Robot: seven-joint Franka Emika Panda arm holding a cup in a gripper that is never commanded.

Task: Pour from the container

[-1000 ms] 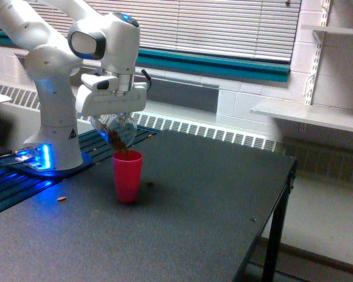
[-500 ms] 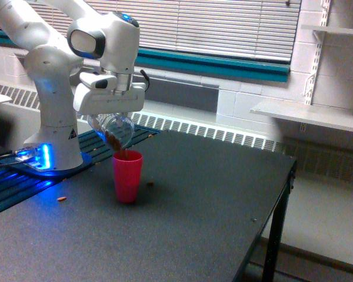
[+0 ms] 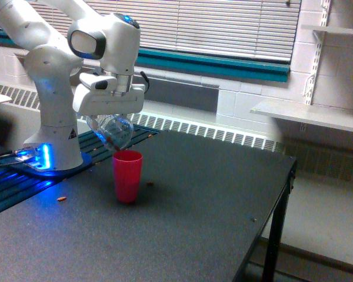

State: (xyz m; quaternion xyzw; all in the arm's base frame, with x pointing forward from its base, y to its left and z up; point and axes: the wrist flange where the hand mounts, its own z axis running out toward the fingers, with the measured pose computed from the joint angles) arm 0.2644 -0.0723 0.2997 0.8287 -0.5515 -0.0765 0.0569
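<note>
The container [image 3: 112, 131], a small clear rounded jar, hangs tilted under my gripper [image 3: 109, 117], mouth down toward the exterior view's right. My gripper is shut on it. A little brown material shows near the jar's lower lip. Directly below the lip stands an opaque red cup [image 3: 127, 175], upright on the dark table [image 3: 212, 205]. The jar's mouth sits just above the cup's rim, slightly to its left. The fingertips are hidden behind the white hand body.
The arm's white base [image 3: 53, 135] with blue lights stands at the exterior view's left. Small brown bits lie on the table beside the cup [image 3: 150, 184] and at the left [image 3: 62, 199]. The table's edge [image 3: 285, 176] drops off at the right.
The jar has stayed almost in place above the cup. The brown mass at its mouth has shrunk from a visible pour to a small trace.
</note>
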